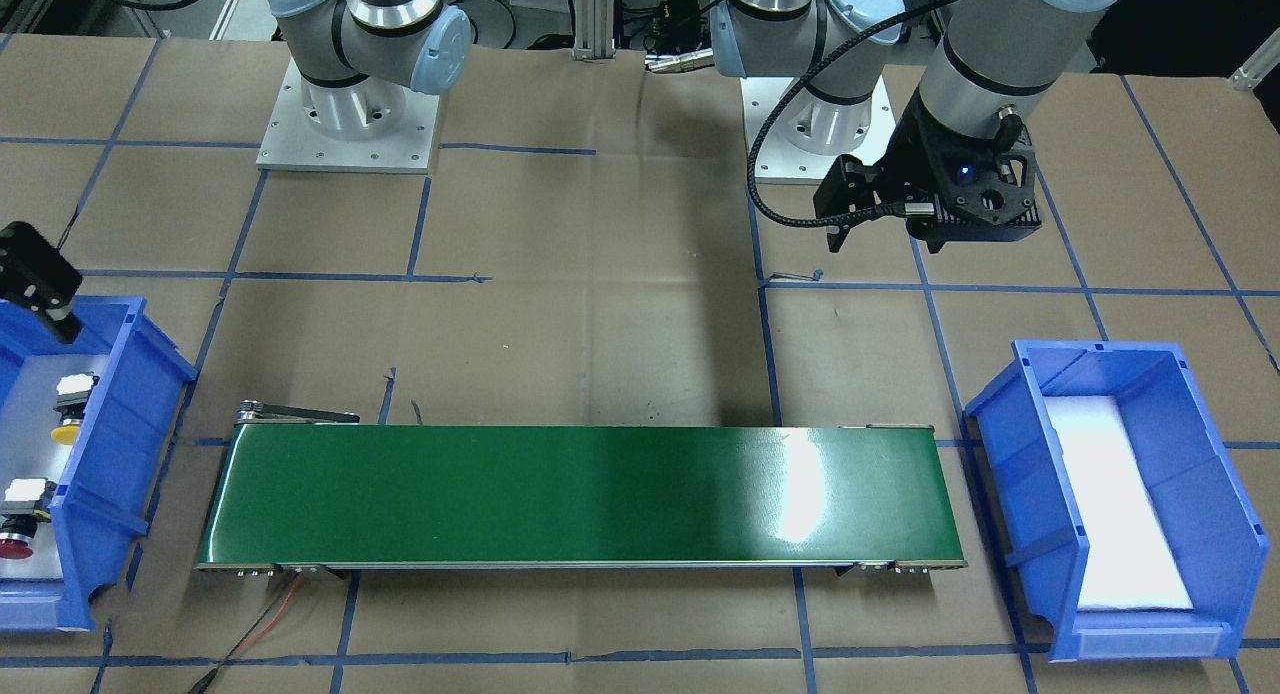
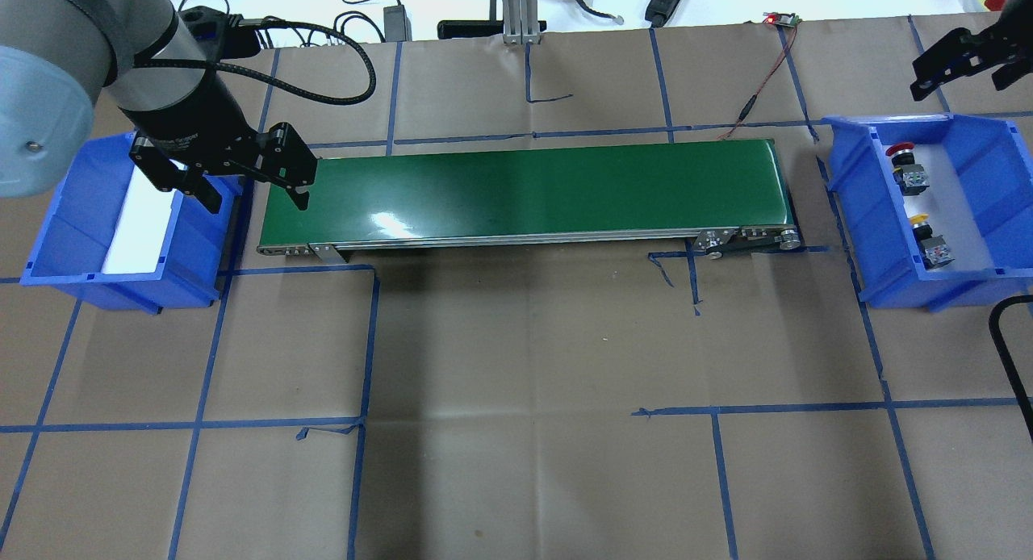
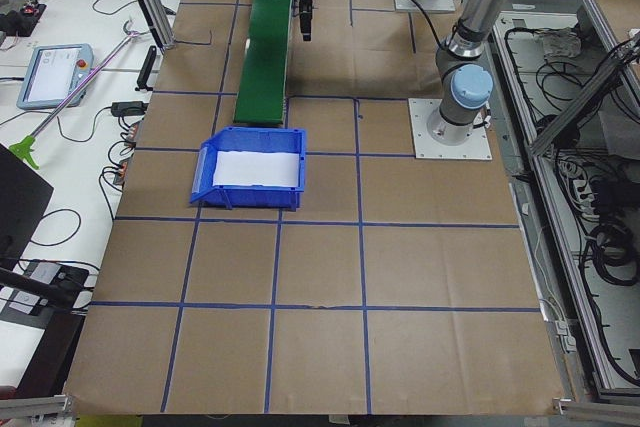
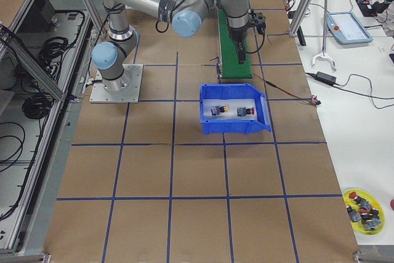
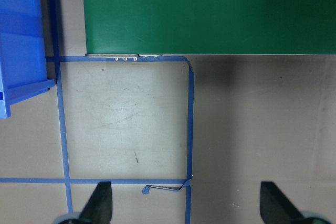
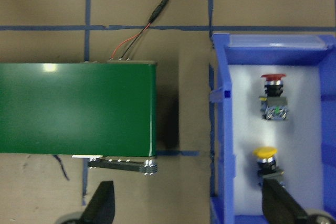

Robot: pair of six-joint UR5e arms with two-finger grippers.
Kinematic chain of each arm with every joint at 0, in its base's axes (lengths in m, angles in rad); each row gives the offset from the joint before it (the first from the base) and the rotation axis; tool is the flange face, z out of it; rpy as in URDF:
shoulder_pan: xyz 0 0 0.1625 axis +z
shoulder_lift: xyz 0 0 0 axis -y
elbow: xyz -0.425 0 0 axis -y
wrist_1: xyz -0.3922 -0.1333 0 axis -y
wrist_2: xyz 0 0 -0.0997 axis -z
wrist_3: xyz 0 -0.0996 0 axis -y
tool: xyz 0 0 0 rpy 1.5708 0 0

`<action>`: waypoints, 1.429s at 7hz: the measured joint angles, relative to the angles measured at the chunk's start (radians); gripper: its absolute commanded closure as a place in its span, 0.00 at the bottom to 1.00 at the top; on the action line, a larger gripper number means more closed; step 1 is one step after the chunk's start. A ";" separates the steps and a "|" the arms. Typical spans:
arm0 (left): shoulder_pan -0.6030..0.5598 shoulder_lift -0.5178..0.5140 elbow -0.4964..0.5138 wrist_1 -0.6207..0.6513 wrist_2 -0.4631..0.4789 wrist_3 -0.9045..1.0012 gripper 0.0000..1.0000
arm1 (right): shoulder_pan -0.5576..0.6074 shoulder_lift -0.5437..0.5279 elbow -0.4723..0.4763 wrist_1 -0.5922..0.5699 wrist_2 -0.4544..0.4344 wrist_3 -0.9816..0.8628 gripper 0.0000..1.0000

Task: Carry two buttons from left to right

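The red button (image 2: 905,166) and the yellow button (image 2: 928,239) lie in the blue bin (image 2: 847,181) at the overhead view's right end. Both show in the right wrist view, red (image 6: 273,97) above yellow (image 6: 266,160). My right gripper (image 2: 964,80) is open and empty, high above that bin's far edge; in the right wrist view (image 6: 191,208) its fingers straddle the bin wall. My left gripper (image 2: 257,198) is open and empty, above the paper behind the green conveyor belt (image 2: 524,189); its fingertips (image 5: 100,205) show over bare paper.
The belt runs between the two bins, with a red and black wire (image 2: 759,84) leading off its right end. Blue tape lines grid the brown paper table (image 2: 516,382). The arm bases (image 1: 350,124) stand behind the belt.
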 measured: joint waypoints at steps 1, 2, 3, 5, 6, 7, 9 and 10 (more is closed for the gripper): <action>0.000 -0.001 0.000 0.000 0.000 0.000 0.00 | 0.068 -0.045 0.000 0.064 0.002 0.086 0.00; 0.000 -0.002 0.001 0.000 0.000 0.000 0.00 | 0.147 -0.070 0.000 0.103 -0.001 0.127 0.00; 0.000 -0.003 0.001 0.000 0.000 0.000 0.00 | 0.223 -0.080 0.003 0.120 -0.006 0.141 0.00; 0.000 -0.003 0.002 0.000 0.000 -0.001 0.00 | 0.334 -0.082 0.012 0.125 -0.013 0.175 0.00; 0.000 -0.003 0.002 0.000 0.000 -0.001 0.00 | 0.358 -0.080 0.018 0.127 -0.026 0.238 0.00; 0.000 -0.003 0.002 0.000 -0.001 -0.001 0.00 | 0.366 -0.078 0.021 0.130 -0.043 0.303 0.00; 0.000 -0.002 0.002 0.000 -0.001 -0.001 0.00 | 0.370 -0.080 0.024 0.135 -0.059 0.377 0.00; 0.000 -0.002 0.002 0.000 -0.001 -0.001 0.00 | 0.370 -0.080 0.025 0.135 -0.061 0.386 0.00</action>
